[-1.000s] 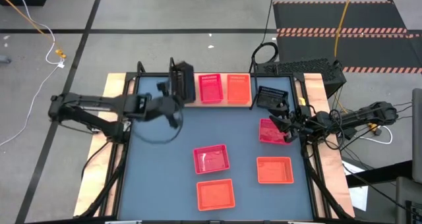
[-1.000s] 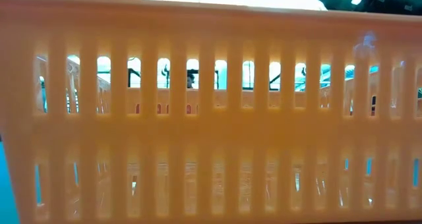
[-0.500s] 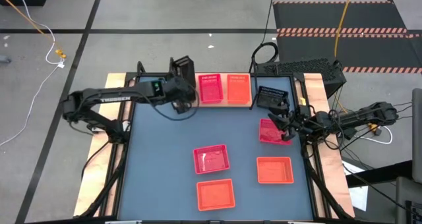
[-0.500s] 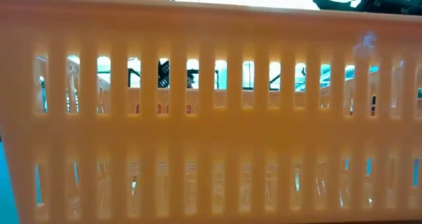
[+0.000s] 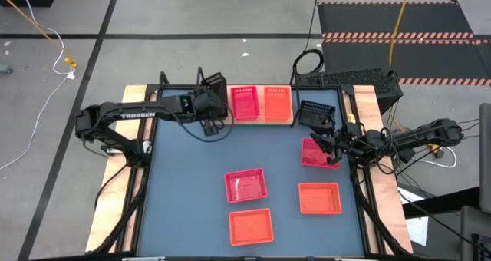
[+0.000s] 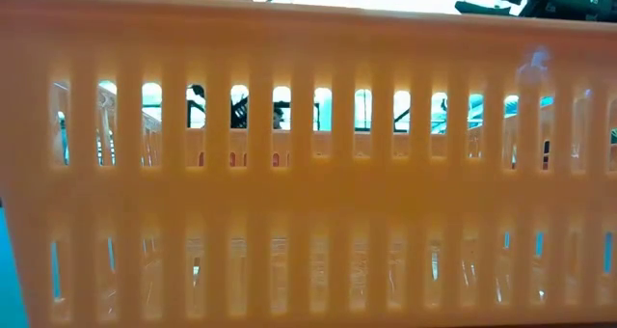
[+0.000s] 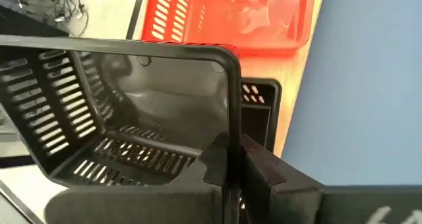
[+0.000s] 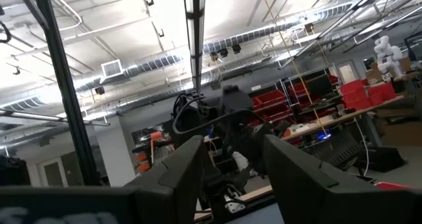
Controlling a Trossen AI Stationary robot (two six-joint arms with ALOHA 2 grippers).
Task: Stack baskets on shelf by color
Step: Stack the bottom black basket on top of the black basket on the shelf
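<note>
At the shelf's left end, the left gripper clamps a black basket's rim, tilting it over another black one, likely to nest them; the right gripper, fingers spread, hangs beside a pink-red basket on the worktop.

Blue-grey bench; grey floor; yellow cable; black mats with striped edges; red storage bins on far shelving.
</note>
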